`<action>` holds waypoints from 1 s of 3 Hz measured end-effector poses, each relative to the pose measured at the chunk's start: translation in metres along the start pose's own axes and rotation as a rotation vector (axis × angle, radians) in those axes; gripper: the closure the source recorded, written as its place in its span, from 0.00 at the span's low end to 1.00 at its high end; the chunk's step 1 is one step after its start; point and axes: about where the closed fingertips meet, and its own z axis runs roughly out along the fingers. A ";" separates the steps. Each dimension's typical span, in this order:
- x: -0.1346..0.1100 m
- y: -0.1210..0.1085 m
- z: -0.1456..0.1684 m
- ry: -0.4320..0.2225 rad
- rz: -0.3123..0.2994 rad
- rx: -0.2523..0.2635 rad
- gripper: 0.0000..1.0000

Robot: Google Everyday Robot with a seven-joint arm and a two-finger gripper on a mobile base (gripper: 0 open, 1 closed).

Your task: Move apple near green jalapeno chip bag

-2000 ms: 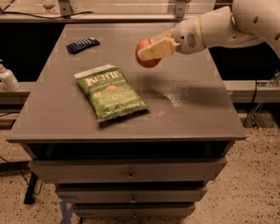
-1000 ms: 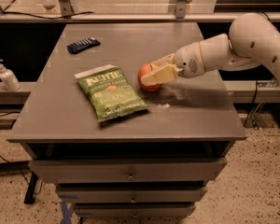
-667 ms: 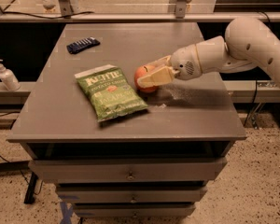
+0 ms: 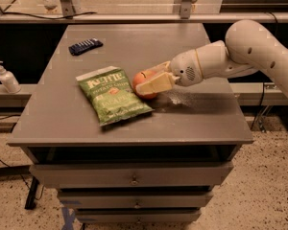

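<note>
The apple (image 4: 141, 83) is red-orange and sits low at the table top, right beside the right edge of the green jalapeno chip bag (image 4: 113, 95). The bag lies flat on the grey table (image 4: 86, 123), white "Kettle" lettering up. My gripper (image 4: 152, 79) reaches in from the right on a white arm and is opening around the apple, one tan finger (image 4: 158, 83) across its front and one behind it. The apple's right side is hidden by the fingers.
A small dark blue ridged packet (image 4: 85, 46) lies at the table's back left. A white pump bottle (image 4: 6, 77) stands on a shelf left of the table. Drawers (image 4: 134, 178) run below the table's front edge.
My gripper has carried the apple down and to the left, from above the table's back right to the table surface beside the bag. The bag has not moved.
</note>
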 end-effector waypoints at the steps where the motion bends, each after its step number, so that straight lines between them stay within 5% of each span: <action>1: 0.000 0.000 0.000 0.000 0.000 0.000 0.59; 3: 0.001 0.004 -0.011 0.010 -0.033 -0.011 0.12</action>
